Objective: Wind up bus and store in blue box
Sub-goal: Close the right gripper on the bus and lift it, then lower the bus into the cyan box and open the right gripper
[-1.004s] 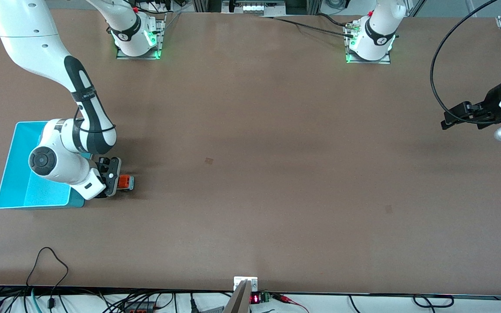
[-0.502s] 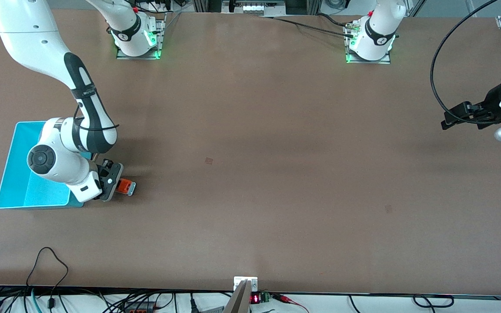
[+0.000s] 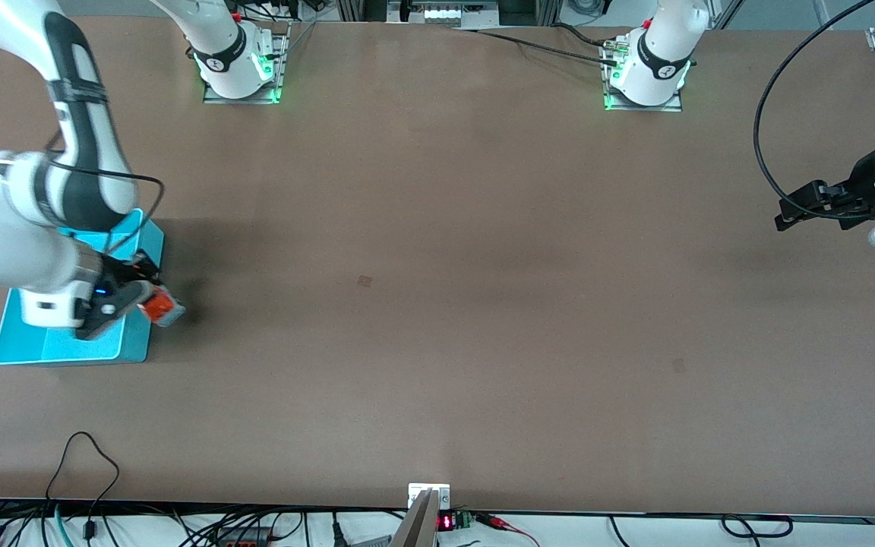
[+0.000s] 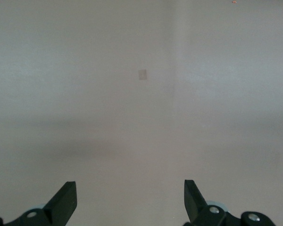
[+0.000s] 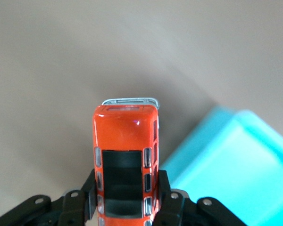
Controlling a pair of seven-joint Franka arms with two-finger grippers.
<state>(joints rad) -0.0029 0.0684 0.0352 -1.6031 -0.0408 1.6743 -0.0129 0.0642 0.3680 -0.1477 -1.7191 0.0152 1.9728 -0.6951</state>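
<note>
I pinch the bus [image 5: 126,155] by its two sides in my right hand [image 3: 127,302], roof up, so it stays level while I carry it to the blue box [image 3: 65,346]. It hangs in the air right at the box's edge, at the right arm's end of the surface [image 3: 437,304], not yet inside. My right arm bends low over the box, wrist angled down. My left hand [image 3: 794,211] waits spread wide and empty above the left arm's end of the surface.

Right tool [image 3: 150,301] clamped; left tool [image 3: 787,216] spread, waiting.
</note>
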